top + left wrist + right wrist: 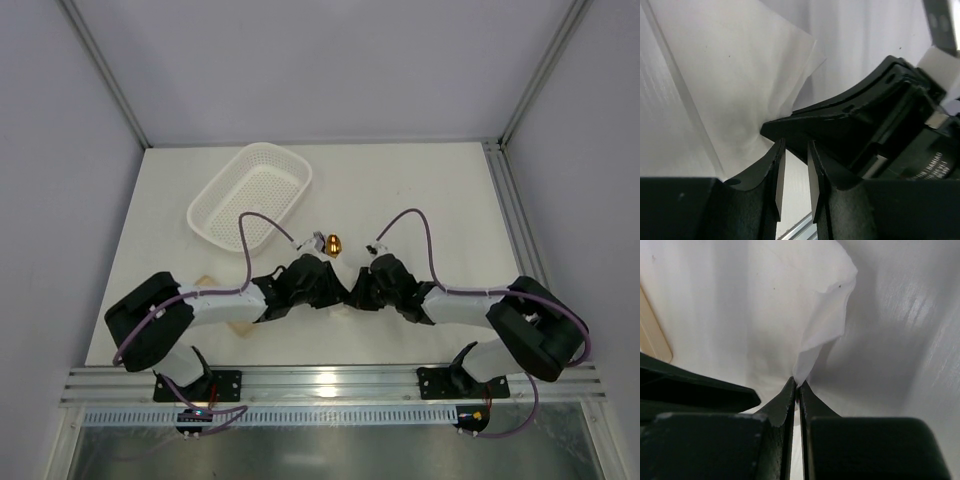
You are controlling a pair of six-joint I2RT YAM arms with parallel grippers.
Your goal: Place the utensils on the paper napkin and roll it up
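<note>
One napkin (826,320) corner in right pincer (797,386)

The thin white paper napkin (827,320) lies near the table's (430,200) front edge, one corner lifted and curled. A gold spoon (334,244) lies mid-table.

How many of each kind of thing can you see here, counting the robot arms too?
Robot arms: 2 (left arm, right arm)
White basket: 1
Napkin: 1
Gold spoon: 1
Beige slab: 1
Fork: 1
Total: 7 in view; other cutlery may be hidden.
</note>
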